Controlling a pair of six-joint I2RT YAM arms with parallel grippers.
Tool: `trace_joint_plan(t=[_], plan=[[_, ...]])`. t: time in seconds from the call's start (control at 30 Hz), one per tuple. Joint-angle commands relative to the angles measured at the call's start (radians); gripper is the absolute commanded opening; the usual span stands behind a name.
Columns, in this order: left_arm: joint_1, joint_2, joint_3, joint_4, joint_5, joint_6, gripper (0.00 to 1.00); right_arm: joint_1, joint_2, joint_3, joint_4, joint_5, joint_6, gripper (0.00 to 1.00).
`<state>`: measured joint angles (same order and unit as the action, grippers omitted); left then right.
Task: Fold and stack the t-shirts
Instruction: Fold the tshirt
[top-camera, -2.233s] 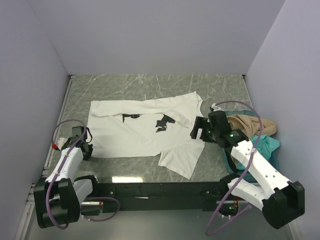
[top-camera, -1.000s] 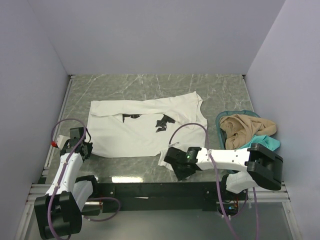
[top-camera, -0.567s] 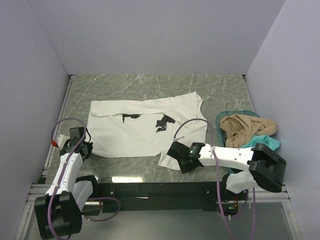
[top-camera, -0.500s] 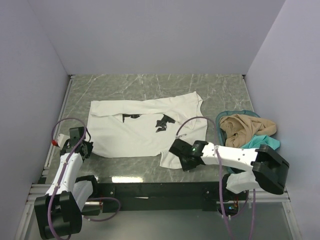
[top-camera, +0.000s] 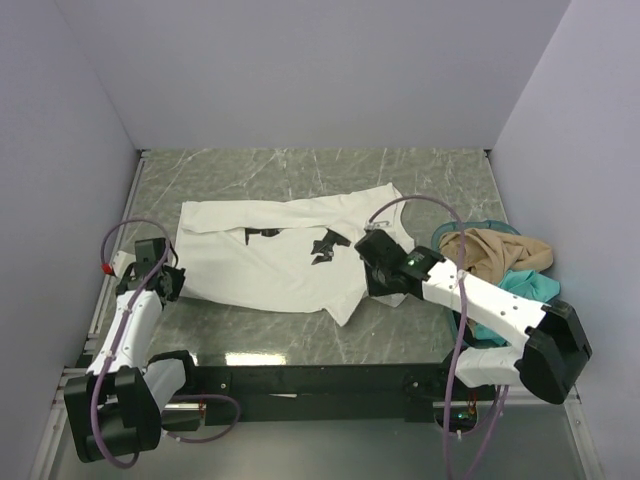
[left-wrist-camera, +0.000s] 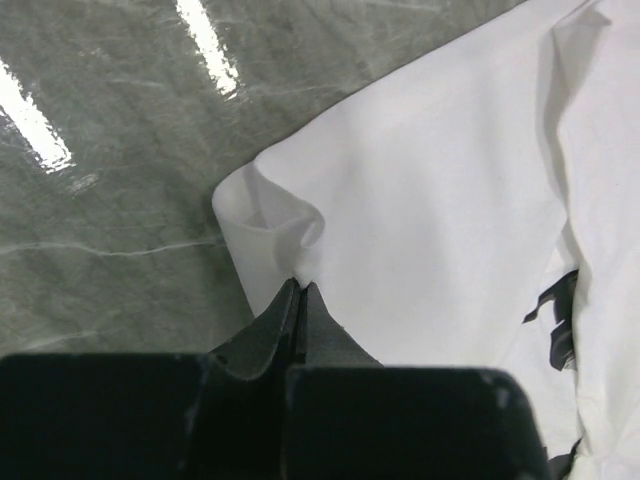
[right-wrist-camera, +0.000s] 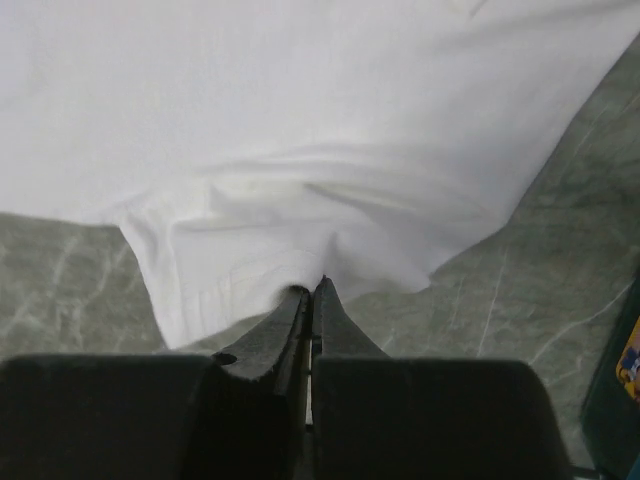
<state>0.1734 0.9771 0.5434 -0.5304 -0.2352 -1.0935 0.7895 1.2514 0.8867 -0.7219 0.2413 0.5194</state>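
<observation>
The large white t-shirt (top-camera: 285, 250) with black print marks lies spread on the grey marbled table (top-camera: 300, 170). My left gripper (top-camera: 172, 283) is shut on the shirt's near left corner (left-wrist-camera: 270, 215), and the cloth puckers at its tips (left-wrist-camera: 301, 285). My right gripper (top-camera: 372, 262) is shut on the white t-shirt's right sleeve (right-wrist-camera: 300, 240), which is lifted and drawn in over the body. A tan t-shirt (top-camera: 495, 255) and a teal t-shirt (top-camera: 525, 287) lie bunched in the basket at the right.
A teal plastic basket (top-camera: 440, 240) stands at the right edge of the table, just right of my right arm. Pale walls close in the table at the left, back and right. Bare marble (top-camera: 400, 335) shows near the front.
My right gripper shut on the near right sleeve and carried it up and back over the shirt. The left arm shifted slightly away from me with its corner.
</observation>
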Motion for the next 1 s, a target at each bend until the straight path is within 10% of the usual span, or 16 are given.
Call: trace_joint_plan(t=[0.0,0.97], plan=[[0.003,0.021,0.070,0.024,-0.006,-0.002,0.01,-0.055,0.034,0.101,0.032,0.016,-0.054,0.00],[0.005,0.373,0.332,0.128,-0.018,0.026,0.01,-0.314,0.465,0.624,-0.071,-0.031,-0.185,0.00]])
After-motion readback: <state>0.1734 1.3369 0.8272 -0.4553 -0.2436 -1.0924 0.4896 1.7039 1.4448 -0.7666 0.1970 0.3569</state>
